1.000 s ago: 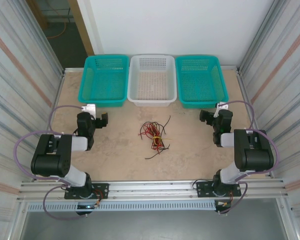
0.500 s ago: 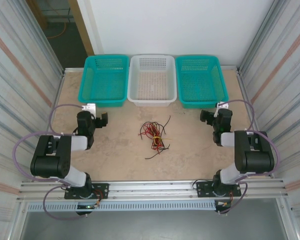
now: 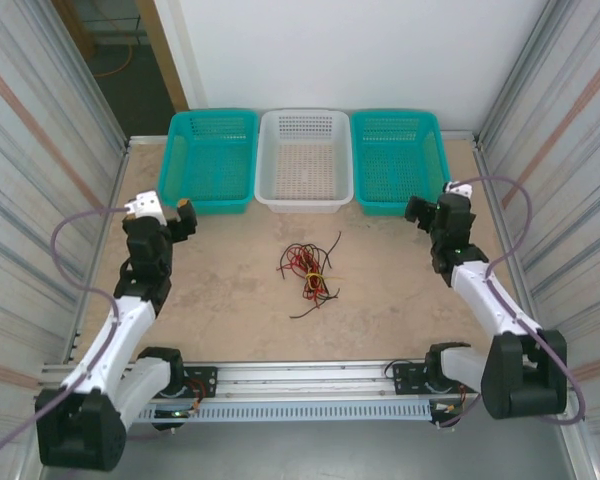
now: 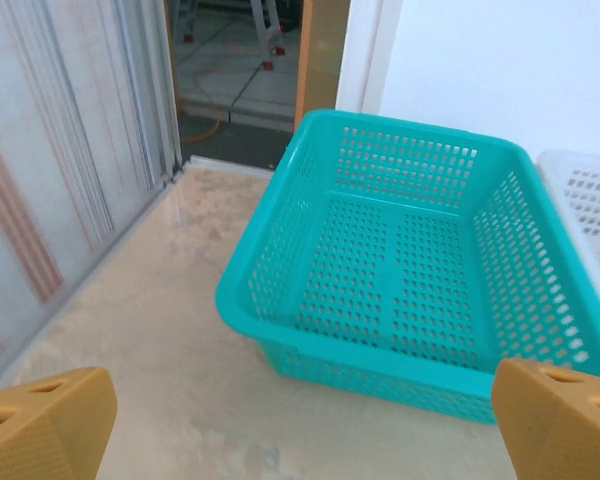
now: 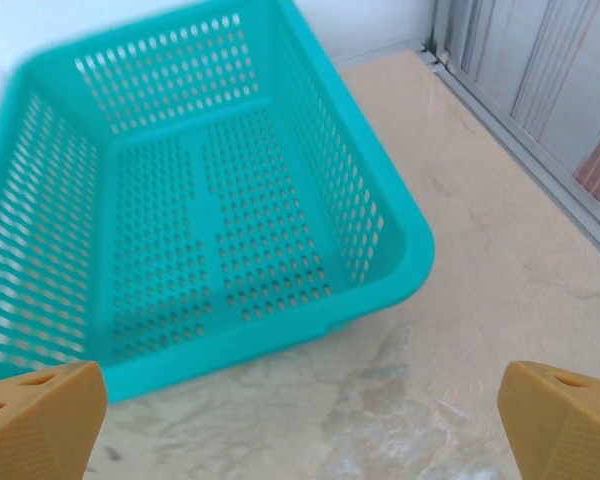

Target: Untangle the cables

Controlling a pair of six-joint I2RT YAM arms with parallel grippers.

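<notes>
Three rectangular plastic baskets with perforated walls and floors stand side by side along the far edge of the table (image 3: 230, 300), their rims touching or nearly so: a left teal basket (image 3: 209, 160), a white basket (image 3: 304, 160) in the middle, and a right teal basket (image 3: 400, 160). Each shows its slotted floor bare from wall to wall; the left wrist view confirms this for the left teal basket (image 4: 400, 270), and the right wrist view, slightly blurred, confirms it for the right teal basket (image 5: 180, 200). The cables (image 3: 308, 270), thin red, black and yellow wires, lie in one loose tangle on the table just in front of the white basket and outside all three containers, with single black ends trailing toward the far right and the near left of the knot. The tangle sits between the two arms and well apart from both. The left gripper (image 3: 160, 212) hovers near the front corner of the left teal basket, its jaws spread wide, the orange fingertips (image 4: 45, 425) at opposite lower corners of its wrist view and nothing between them. The right gripper (image 3: 440, 205) hovers just beside the front corner of the right teal basket, likewise spread wide with nothing held, its orange fingertips (image 5: 40, 415) at the lower corners. The table surface is smooth, pale beige and marbled; corrugated metal panels line both sides.
</notes>
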